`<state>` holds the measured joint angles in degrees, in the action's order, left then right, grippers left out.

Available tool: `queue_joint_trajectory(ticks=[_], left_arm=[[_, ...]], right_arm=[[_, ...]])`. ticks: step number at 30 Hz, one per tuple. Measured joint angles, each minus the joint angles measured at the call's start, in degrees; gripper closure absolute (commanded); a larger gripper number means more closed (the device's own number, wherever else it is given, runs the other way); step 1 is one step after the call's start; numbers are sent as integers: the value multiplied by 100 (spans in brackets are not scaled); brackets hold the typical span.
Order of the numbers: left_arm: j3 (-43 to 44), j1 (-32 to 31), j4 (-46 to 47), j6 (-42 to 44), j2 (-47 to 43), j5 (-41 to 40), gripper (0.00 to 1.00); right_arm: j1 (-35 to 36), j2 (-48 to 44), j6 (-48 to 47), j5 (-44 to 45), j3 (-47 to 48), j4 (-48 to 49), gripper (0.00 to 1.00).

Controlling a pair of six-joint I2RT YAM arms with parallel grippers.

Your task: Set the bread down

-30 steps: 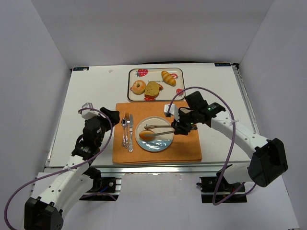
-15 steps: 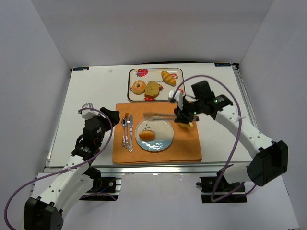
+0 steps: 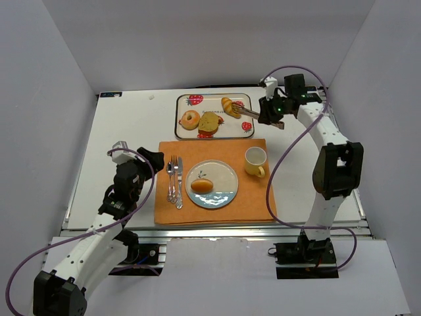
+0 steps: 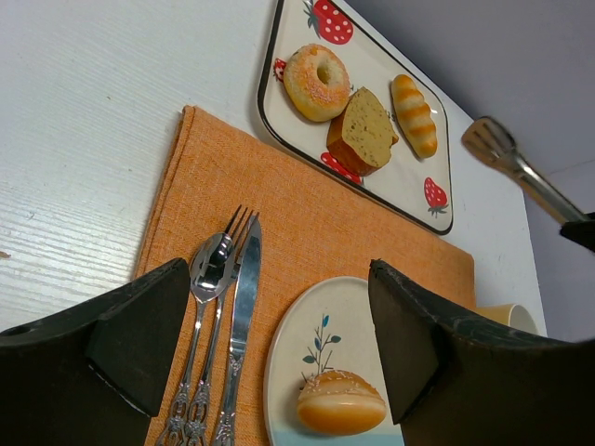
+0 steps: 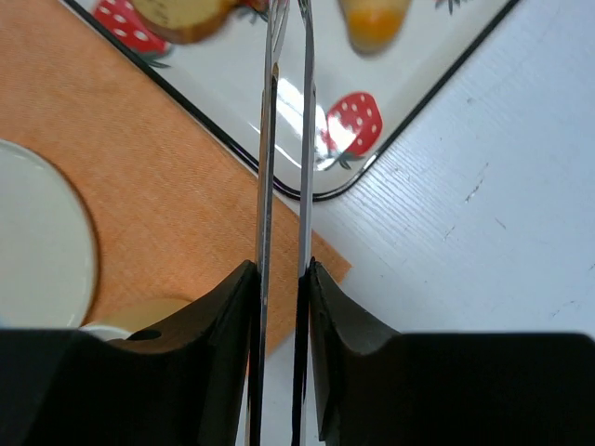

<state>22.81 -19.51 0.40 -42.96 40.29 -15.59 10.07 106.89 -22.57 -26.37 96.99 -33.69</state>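
A round seeded bun (image 3: 202, 186) lies on the white plate (image 3: 223, 176) on the orange placemat (image 3: 256, 204); the left wrist view shows the bun (image 4: 340, 413) close up. My right gripper (image 3: 271, 113) is shut on metal tongs (image 3: 245, 112) at the tray's right end. The tongs' tips carry nothing and hover by a striped roll (image 3: 230, 106). In the right wrist view the tongs (image 5: 284, 139) run between the fingers of my right gripper (image 5: 281, 268), their arms nearly together. My left gripper (image 4: 277, 269) stands open over the cutlery, holding nothing.
The strawberry-patterned tray (image 3: 179, 117) at the back also holds a doughnut (image 3: 190, 119) and a cake slice (image 3: 210, 122). A cream cup (image 3: 254, 161) stands on the placemat right of the plate. A fork, spoon and knife (image 3: 174, 181) lie left of the plate.
The right arm lifted the tongs away from the plate, leaving the bun there, and swung back and right to the tray. The tongs' arms have closed together. The left arm stayed still.
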Motion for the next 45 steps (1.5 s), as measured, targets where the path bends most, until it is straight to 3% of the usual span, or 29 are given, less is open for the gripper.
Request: queue_joint_trajectory(ticks=[13, 28, 45], left_arm=[[0, 0, 22, -13, 96, 0, 13], [0, 0, 83, -9, 256, 11, 13], [0, 0, 85, -7, 260, 13, 13]], right_arm=[[-225, 422, 131, 682, -103, 260, 61], [-247, 688, 251, 717, -195, 387, 50], [-247, 946, 249, 715, -188, 407, 47]])
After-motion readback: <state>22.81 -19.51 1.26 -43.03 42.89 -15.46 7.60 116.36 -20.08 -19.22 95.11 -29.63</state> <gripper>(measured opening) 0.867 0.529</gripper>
